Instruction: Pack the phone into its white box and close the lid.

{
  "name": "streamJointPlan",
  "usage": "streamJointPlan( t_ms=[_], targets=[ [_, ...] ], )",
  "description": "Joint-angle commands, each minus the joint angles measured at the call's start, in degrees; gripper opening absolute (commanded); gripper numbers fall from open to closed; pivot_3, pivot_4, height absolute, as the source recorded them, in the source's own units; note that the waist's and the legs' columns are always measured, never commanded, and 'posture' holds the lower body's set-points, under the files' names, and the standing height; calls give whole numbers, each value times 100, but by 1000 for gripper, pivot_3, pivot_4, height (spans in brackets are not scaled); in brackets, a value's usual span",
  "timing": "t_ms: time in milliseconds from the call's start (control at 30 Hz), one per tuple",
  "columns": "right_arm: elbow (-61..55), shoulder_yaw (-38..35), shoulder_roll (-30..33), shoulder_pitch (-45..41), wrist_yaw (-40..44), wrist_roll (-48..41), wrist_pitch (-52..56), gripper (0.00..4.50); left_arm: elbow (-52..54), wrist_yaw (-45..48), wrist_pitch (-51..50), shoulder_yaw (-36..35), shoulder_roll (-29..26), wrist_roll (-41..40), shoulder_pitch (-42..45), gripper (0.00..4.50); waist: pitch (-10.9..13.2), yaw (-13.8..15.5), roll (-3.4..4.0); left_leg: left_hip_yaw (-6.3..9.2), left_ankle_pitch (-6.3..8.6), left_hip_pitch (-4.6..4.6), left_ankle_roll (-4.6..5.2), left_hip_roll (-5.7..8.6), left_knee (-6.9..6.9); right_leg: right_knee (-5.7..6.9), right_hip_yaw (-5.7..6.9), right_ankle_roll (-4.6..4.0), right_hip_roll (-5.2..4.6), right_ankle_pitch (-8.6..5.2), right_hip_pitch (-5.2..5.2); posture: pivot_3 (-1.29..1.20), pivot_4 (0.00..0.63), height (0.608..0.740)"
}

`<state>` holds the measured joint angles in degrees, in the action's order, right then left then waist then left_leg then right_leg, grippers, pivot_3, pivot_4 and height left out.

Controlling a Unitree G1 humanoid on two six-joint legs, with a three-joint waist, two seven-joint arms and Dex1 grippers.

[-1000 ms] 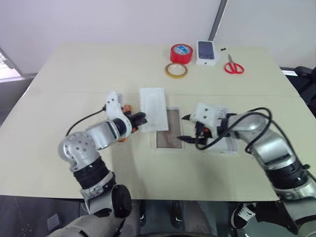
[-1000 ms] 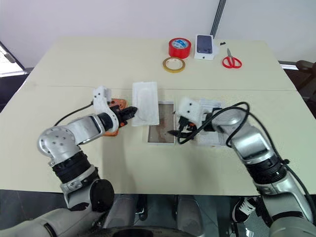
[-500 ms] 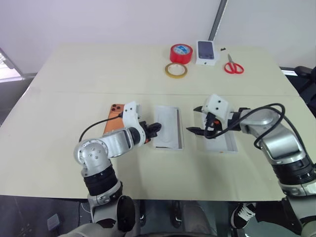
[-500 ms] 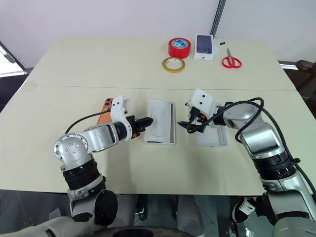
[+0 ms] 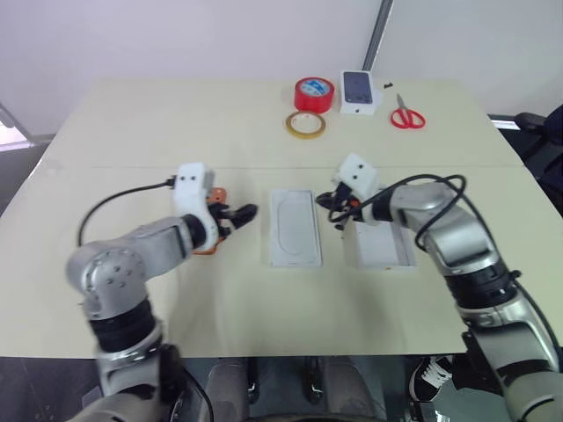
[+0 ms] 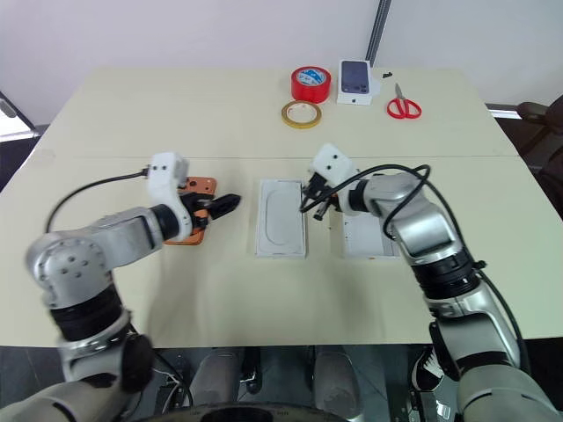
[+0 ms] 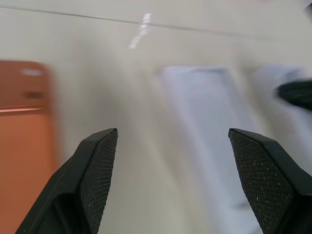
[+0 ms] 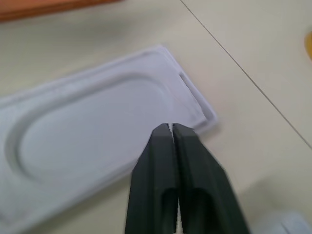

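The orange phone (image 6: 201, 185) lies flat on the table, left of the white box (image 6: 281, 254), and my left arm covers most of it. My left gripper (image 5: 244, 214) hovers open over the phone's right edge, holding nothing. In the left wrist view the phone (image 7: 24, 141) lies beside the left finger. A thin white insert (image 5: 294, 224) with an oval recess lies in the box. My right gripper (image 5: 336, 207) is shut and empty, its tips (image 8: 170, 129) over the insert's (image 8: 97, 141) far right corner. The lid (image 5: 384, 251) lies open side up, right of the box.
At the table's far edge are a red tape roll (image 5: 314, 93), a yellow tape ring (image 5: 304, 125), a small white box with a dark phone picture (image 5: 358, 90) and red scissors (image 5: 406, 116). A seam (image 5: 106, 167) crosses the table behind the work area.
My left gripper laid the insert into the box, let go, opened and moved left over the phone. My right gripper shut and moved left to the box's far corner.
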<state>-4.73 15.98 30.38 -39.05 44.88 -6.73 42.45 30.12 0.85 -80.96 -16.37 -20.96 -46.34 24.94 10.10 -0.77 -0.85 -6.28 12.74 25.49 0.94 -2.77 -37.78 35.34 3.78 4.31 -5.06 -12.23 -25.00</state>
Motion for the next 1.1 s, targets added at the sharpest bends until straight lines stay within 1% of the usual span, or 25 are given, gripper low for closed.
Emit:
streamJointPlan(
  t_ms=[33, 100, 167, 233, 333, 400, 533, 733, 900, 1000, 1100],
  targets=[
    [154, 141, -297, -246, -340, 226, 55, 156, 356, 1215, 1383, 571, -899, 548, -626, 3815, 0, 10, 1, -1, -1, 2, -4, 2, 4, 0, 0, -1, -7, 0, -3, 0, 150, 740],
    [349, 215, -473, -283, -508, 350, 15, 156, 360, 1737, 1991, 680, -1366, 798, -1058, 3815, -1, -7, 1, -8, 7, 5, -20, 3, 8, -5, -2, -5, -14, 2, -10, 0, 150, 740],
    [547, 231, -691, -338, -678, 418, 3, 156, 376, 2165, 2452, 589, -1623, 863, -1435, 3815, -1, 17, 1, -12, 8, 15, -23, 8, 15, -7, -3, -7, -36, 2, -25, 0, 150, 740],
    [761, 248, -903, -394, -850, 491, -60, 156, 447, 2544, 2782, 450, -1767, 839, -1759, 3815, -1, -11, 1, -13, 8, 23, -23, 10, 16, -11, -3, -9, -45, 4, -41, 0, 150, 740],
    [1004, 288, -1113, -444, -1015, 623, -179, 156, 559, 2877, 3027, 345, -1884, 755, -2087, 3815, -1, -19, 2, -22, 6, 24, -27, 12, 38, -15, -11, -11, -49, 5, -43, 0, 150, 740],
    [1173, 287, -1230, -461, -1183, 729, -238, 156, 618, 3002, 3125, 339, -1922, 755, -2239, 3815, -1, -23, 2, -21, 2, 23, -33, 11, 50, -17, -10, -11, -48, 5, -49, 0, 150, 740],
    [1292, 405, -1189, -440, -1298, 1005, -420, 156, 676, 3073, 3201, 405, -1957, 828, -2378, 3815, 0, -27, 3, -21, -2, 23, -37, 9, 58, -17, -9, -11, -43, 5, -52, 0, 150, 740],
    [952, 559, -912, -265, -1114, 1255, -578, 156, 729, 3027, 3199, 450, -1879, 793, -2415, 3815, 0, -19, 3, -21, -4, 21, -34, 9, 55, -16, -6, -10, -27, 5, -47, 0, 150, 740],
    [593, 597, -798, -141, -967, 1298, -695, 156, 694, 2984, 3204, 550, -1831, 839, -2373, 3815, 0, -23, 4, -21, -10, 17, -24, 7, 54, -16, -7, -9, -17, 5, -43, 0, 150, 740],
    [262, 427, -710, -70, -752, 1133, -700, 156, 645, 2854, 3087, 505, -1727, 758, -2335, 3815, 0, -21, 4, -21, -12, 15, -22, 2, 54, -14, -7, -9, -10, 5, -42, 0, 150, 740],
    [-181, -76, -565, -29, -489, 677, -314, 156, 602, 2684, 2907, 449, -1640, 687, -2279, 3815, 0, -10, 4, -20, -13, 13, -20, -1, 54, -13, -7, -9, -6, 5, -41, 0, 150, 740]
  ],
)
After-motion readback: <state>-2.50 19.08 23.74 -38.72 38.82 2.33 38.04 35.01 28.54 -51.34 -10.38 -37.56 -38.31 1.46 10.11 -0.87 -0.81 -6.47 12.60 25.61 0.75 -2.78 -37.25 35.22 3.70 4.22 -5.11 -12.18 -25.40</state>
